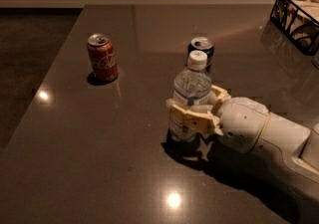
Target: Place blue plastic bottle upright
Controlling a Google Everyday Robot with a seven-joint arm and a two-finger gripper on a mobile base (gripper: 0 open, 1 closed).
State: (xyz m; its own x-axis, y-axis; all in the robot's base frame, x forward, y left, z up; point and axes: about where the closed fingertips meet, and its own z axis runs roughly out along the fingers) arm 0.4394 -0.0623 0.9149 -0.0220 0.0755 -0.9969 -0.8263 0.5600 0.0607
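Bottle point(192, 84) upright on table point(99, 158), just in front of blue can point(201, 49). Gripper point(192, 112) opening round its middle. Base looks seated: release gently, back off straight, no nudge.

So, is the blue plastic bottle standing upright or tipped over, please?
Upright: the blue plastic bottle stands base-down on the table, white cap on top, the hand opening around its middle.

Hand point(194, 104) around bottle point(192, 84); one can point(202, 49) seemingly just behind, second can point(102, 57) left
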